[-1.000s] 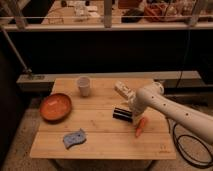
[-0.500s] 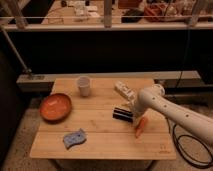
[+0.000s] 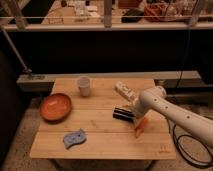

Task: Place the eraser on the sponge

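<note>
The eraser [image 3: 121, 114], a small black block, lies on the wooden table [image 3: 105, 145] right of centre. The blue wavy sponge [image 3: 74, 138] rests near the table's front left, well apart from the eraser. My white arm [image 3: 170, 112] reaches in from the right, and the gripper [image 3: 132, 112] is down at the eraser's right end, touching it or very close. The arm's wrist hides how the gripper meets the eraser.
An orange bowl [image 3: 55, 106] sits at the left edge and a white cup [image 3: 84, 85] stands at the back. A pale oblong package [image 3: 125, 91] lies behind the eraser, and an orange object [image 3: 140, 127] lies just below the gripper. A dark panel runs behind the table.
</note>
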Controlling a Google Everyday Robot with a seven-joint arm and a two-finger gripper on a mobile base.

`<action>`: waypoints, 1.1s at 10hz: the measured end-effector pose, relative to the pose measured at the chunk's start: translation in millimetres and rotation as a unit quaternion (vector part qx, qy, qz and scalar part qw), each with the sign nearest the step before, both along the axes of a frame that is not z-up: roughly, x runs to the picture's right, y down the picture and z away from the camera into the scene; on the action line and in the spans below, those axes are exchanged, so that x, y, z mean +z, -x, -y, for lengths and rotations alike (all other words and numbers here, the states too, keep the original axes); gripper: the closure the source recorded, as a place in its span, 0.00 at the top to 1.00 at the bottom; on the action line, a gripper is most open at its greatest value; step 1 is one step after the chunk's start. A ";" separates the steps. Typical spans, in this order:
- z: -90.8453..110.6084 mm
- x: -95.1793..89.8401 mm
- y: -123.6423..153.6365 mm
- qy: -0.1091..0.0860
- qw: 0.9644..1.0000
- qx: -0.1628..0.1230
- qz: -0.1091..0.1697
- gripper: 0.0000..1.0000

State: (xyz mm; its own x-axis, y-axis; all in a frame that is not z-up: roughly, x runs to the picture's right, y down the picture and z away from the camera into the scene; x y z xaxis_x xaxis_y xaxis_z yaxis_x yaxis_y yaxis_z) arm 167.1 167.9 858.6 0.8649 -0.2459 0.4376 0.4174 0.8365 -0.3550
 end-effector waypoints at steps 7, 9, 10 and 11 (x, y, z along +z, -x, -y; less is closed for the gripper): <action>-8.5 7.9 -4.3 0.010 1.000 0.011 0.011 0.63; -10.3 9.6 -6.9 0.013 1.000 0.014 0.013 0.45; -12.3 10.0 -8.8 0.017 1.000 0.015 0.013 0.37; -12.5 10.4 -9.6 0.017 1.000 0.017 0.013 0.33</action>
State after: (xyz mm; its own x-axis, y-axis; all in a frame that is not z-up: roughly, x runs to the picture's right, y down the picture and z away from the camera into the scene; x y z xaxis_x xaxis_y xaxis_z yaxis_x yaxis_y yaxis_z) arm 176.8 180.4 869.0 0.8603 -0.2019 0.4681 0.3993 0.8377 -0.3727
